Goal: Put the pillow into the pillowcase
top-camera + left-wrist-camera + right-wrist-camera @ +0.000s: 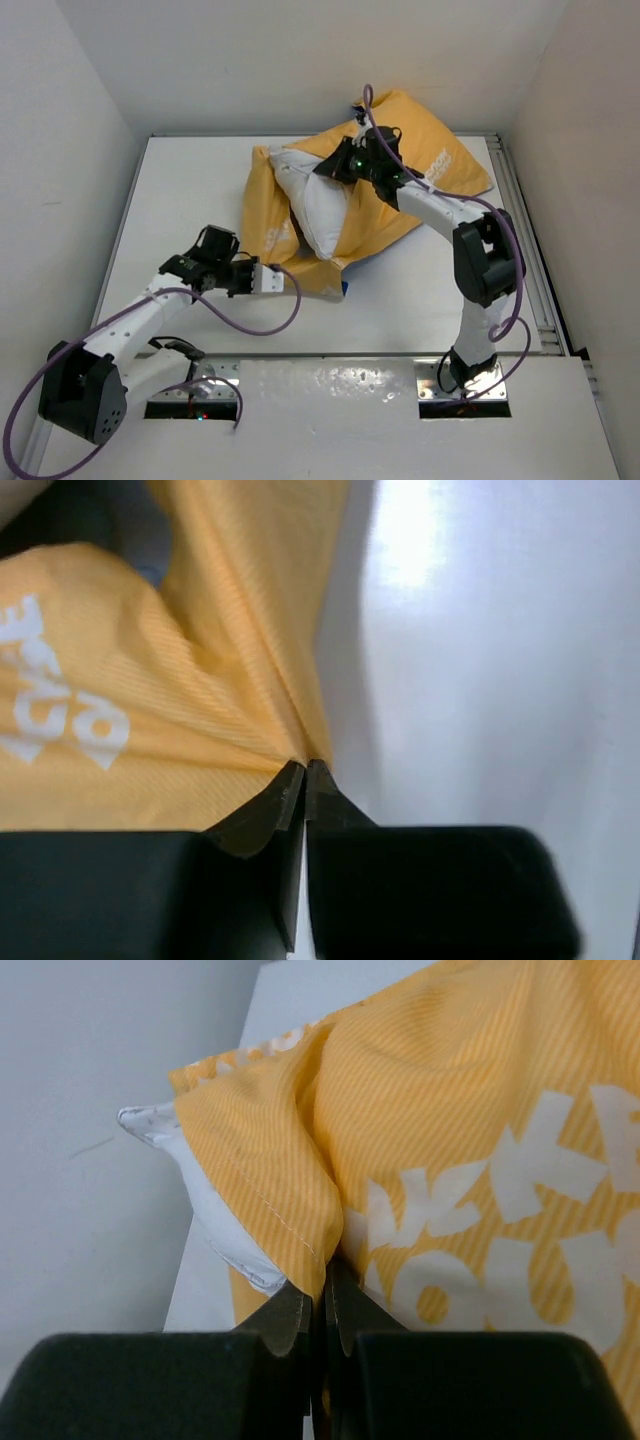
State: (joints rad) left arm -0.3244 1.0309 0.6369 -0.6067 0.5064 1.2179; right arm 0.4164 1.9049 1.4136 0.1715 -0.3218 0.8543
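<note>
Although the plump white pillow (318, 205) sits partly inside the orange-yellow pillowcase (430, 155) at the far middle of the table (180, 200), the top view shows its near-left face bare, so much sleeving remains. Left wrist: the left gripper (303, 772) is clamped on a gathered fold of the finely ribbed pillowcase. Right wrist: the right gripper (322, 1295) pinches the stitched hem beside the pillow's soft exposed corner.

Pillowcase (420, 1090) ribbed matt cloth; table (480, 680) seemingly glossy.
</note>
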